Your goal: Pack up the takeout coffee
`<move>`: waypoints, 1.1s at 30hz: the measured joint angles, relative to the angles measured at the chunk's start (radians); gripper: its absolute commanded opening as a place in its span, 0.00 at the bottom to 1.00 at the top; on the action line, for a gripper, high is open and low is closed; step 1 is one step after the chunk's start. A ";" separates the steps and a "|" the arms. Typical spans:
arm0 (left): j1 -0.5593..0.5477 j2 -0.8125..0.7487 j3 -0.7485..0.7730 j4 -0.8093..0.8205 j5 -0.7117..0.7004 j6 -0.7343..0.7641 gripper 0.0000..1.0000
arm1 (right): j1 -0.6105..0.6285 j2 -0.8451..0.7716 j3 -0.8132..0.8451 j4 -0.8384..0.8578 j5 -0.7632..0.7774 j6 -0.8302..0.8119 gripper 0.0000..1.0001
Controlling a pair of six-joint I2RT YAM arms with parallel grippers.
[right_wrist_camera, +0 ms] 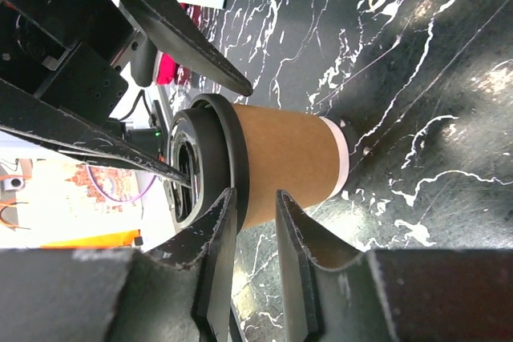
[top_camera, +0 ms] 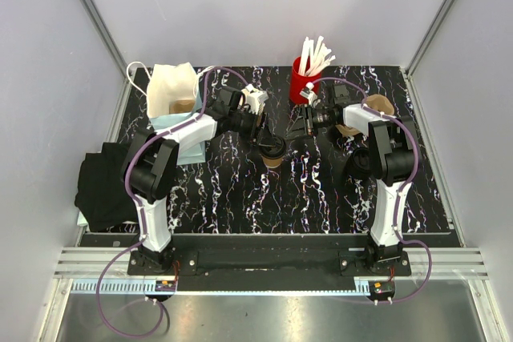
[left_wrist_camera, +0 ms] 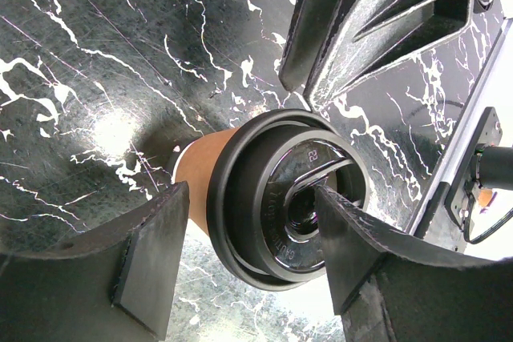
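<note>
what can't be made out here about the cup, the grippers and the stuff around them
- right gripper: right wrist view, its fingertips overlap the cup, so contact is hidden
- left gripper: left wrist view, one finger covers the lid's edge, so the grip is unclear
- cup contents: the lid covers them in every view
- white bag: top view, what is inside is too small to tell

The takeout coffee (right_wrist_camera: 288, 162) stood on the black, white-veined table (right_wrist_camera: 417, 54), brown paper wall ending in a white band at its base. The black lid (right_wrist_camera: 236, 142) sat on it. The right gripper (right_wrist_camera: 255, 194) held its fingers narrowly parted beside the cup wall. One left gripper (right_wrist_camera: 215, 138) finger reached the lid's rim and the other was beside the paper wall.
</note>
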 measured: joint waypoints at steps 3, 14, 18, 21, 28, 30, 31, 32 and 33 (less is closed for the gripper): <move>0.000 0.000 0.000 0.000 0.000 0.000 0.66 | 0.000 0.000 -0.002 0.005 -0.007 0.004 0.33; -0.004 0.000 0.000 0.001 0.000 0.000 0.66 | 0.000 0.000 -0.015 0.016 -0.025 0.018 0.33; -0.006 0.000 0.000 0.001 0.000 0.000 0.66 | 0.000 0.000 -0.019 0.017 -0.027 0.018 0.33; -0.006 0.000 0.001 0.001 0.000 0.000 0.66 | 0.001 0.000 -0.022 0.019 -0.032 0.019 0.33; -0.007 0.000 0.005 -0.008 -0.006 0.001 0.66 | 0.009 -0.003 -0.029 0.022 -0.027 0.018 0.30; -0.007 0.000 0.005 -0.010 -0.007 0.002 0.66 | 0.012 -0.006 -0.029 0.023 -0.019 0.018 0.27; -0.007 0.000 0.005 -0.011 -0.008 0.004 0.66 | 0.014 -0.007 -0.029 0.024 -0.014 0.018 0.27; -0.007 0.000 0.005 -0.011 -0.008 0.005 0.65 | 0.015 -0.009 -0.029 0.023 -0.009 0.019 0.24; -0.007 0.000 0.005 -0.011 -0.008 0.007 0.65 | 0.016 -0.011 -0.029 0.023 -0.005 0.019 0.23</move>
